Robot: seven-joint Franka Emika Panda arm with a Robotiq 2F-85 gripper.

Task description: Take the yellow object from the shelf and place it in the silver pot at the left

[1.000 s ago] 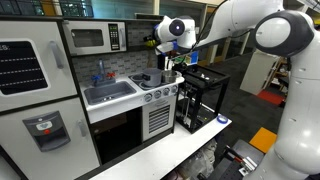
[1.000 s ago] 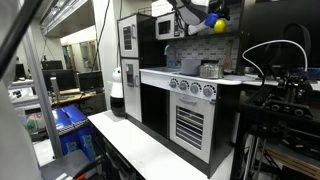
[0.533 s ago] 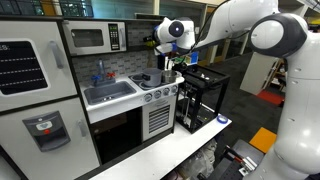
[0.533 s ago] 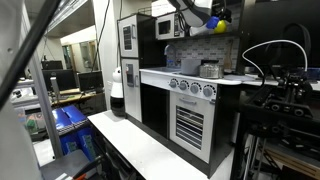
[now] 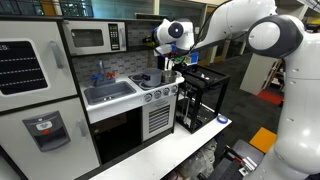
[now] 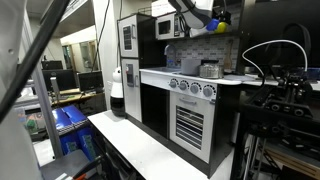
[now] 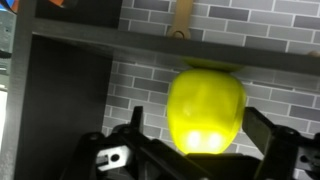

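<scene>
The yellow object (image 7: 205, 108), a round yellow-green ball, fills the middle of the wrist view, right against the shelf (image 7: 90, 42), a dark ledge in front of a grey brick wall. My gripper (image 7: 200, 150) is open, with one dark finger on each side of the ball and a gap on the left side. In both exterior views the gripper (image 5: 165, 45) (image 6: 212, 20) reaches into the shelf recess beside the toy microwave (image 5: 92, 38), and a bit of yellow (image 6: 213, 23) shows at it. The silver pot (image 6: 210, 69) (image 5: 143, 79) stands on the toy stove below.
The white toy kitchen has a grey sink basin (image 5: 110, 92), a stove front with knobs (image 5: 160, 96) and an oven (image 6: 192, 125). A black frame (image 5: 200, 95) stands beside the kitchen. The dark side wall of the shelf (image 7: 55, 100) is close to the gripper's left.
The gripper has shifted slightly at the shelf. In an exterior view less of the yellow ball shows than a second ago.
</scene>
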